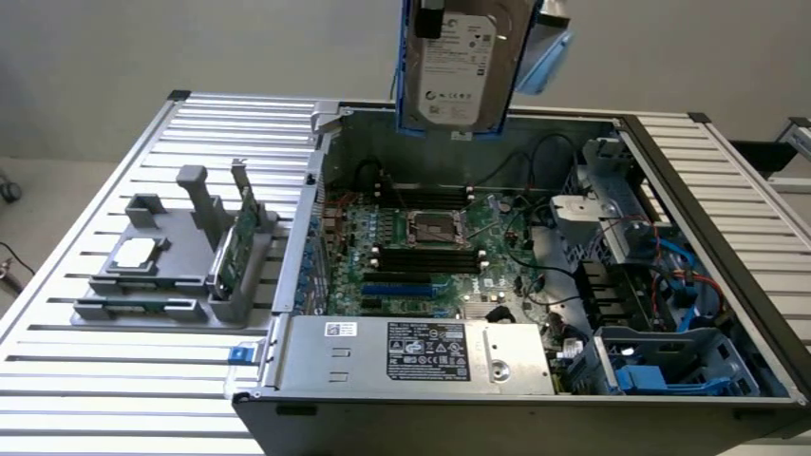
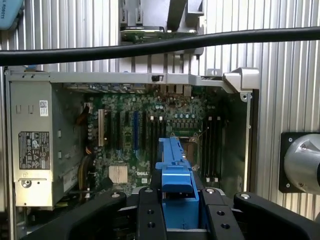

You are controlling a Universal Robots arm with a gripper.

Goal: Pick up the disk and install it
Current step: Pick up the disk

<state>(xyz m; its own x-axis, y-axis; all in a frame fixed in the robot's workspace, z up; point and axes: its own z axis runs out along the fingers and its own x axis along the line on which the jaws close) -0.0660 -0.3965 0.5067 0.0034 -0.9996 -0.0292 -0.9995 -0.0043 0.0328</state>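
- One disk [image 1: 459, 66], in its blue carrier, hangs on edge above the far edge of the open computer case [image 1: 694, 209], well clear of the motherboard [image 1: 424, 249].
- My gripper [image 2: 181, 202] is part-closed, clamping the carrier's sides.
- I judge it's held high to clear the case walls.

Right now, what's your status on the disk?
Gripper shut on disk. Disk lifted, hanging upright over the open computer case, not installed. Black cable crosses the wrist view in front of the case.
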